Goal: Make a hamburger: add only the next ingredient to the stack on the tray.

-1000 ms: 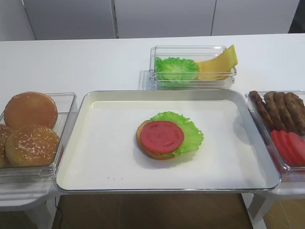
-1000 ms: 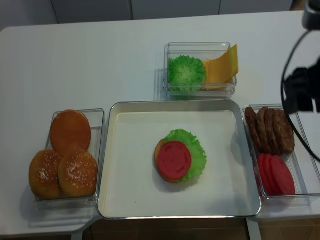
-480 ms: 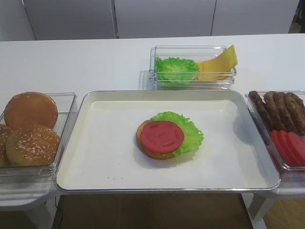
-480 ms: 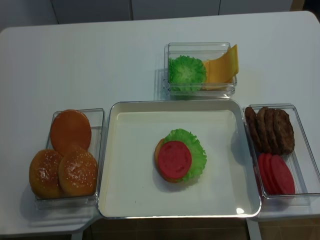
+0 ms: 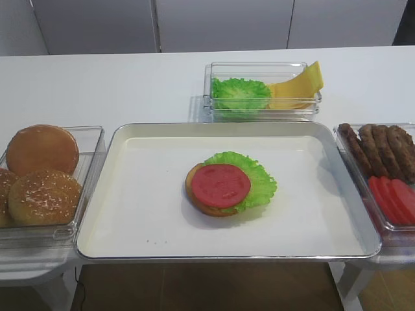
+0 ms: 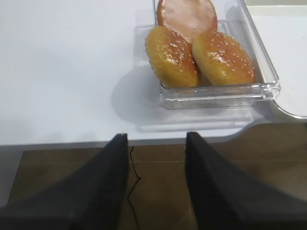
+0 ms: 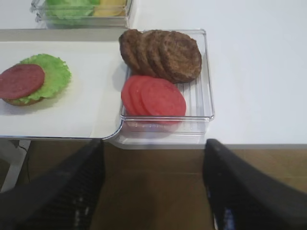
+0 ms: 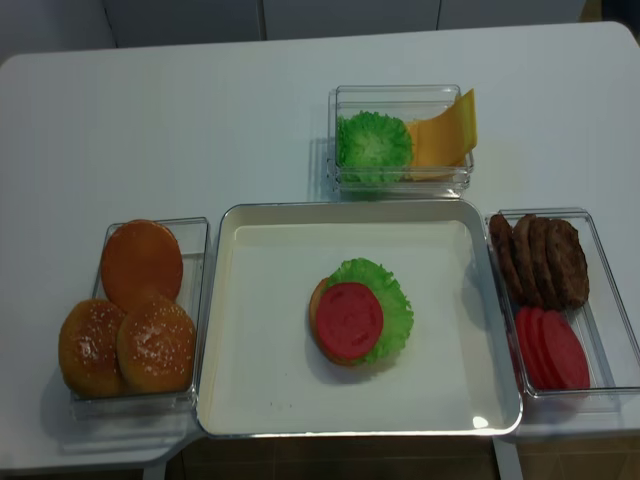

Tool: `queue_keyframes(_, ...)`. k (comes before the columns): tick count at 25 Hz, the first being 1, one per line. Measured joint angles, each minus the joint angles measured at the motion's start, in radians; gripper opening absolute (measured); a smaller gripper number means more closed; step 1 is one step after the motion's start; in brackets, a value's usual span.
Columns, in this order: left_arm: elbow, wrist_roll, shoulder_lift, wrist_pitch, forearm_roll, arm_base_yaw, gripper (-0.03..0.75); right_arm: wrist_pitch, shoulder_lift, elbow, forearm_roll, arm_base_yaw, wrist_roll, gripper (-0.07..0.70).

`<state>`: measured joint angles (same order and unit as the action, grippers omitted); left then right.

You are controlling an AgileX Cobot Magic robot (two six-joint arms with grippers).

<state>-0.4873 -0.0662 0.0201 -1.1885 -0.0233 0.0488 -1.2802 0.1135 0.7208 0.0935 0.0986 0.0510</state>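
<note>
On the tray [image 5: 142, 214] sits the stack [image 5: 259, 184]: a bun bottom, a green lettuce leaf, and a red tomato slice [image 5: 220, 185] lying flat on top. The same slice [image 8: 349, 321] shows from above and at the left of the right wrist view [image 7: 21, 81]. My right gripper [image 7: 154, 153] hangs open and empty over the floor, in front of the table edge by the tomato bin. My left gripper [image 6: 157, 143] is open and empty too, off the front edge near the bun bin. Neither gripper shows in the high views.
A clear bin [image 8: 600, 300] at the right holds brown patties [image 8: 540, 260] and more tomato slices [image 8: 550, 347]. A bin of buns [image 8: 140, 310] stands at the left. A bin of lettuce [image 8: 373, 145] and cheese [image 8: 445, 135] stands behind the tray.
The right arm, at the upper right of the overhead view a second ago, has left that view. The stack and the tomato slice on it have not moved.
</note>
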Motion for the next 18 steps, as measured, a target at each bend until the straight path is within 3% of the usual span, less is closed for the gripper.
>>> queue_keyframes(10, 0.0, 0.0, 0.0, 0.0, 0.0, 0.0, 0.298, 0.002, -0.133, -0.139, -0.013, -0.002, 0.0, 0.48)
queue_keyframes(18, 0.0, 0.0, 0.0, 0.0, 0.0, 0.0, 0.299, 0.122, -0.133, -0.236, -0.032, -0.002, 0.0, 0.48)
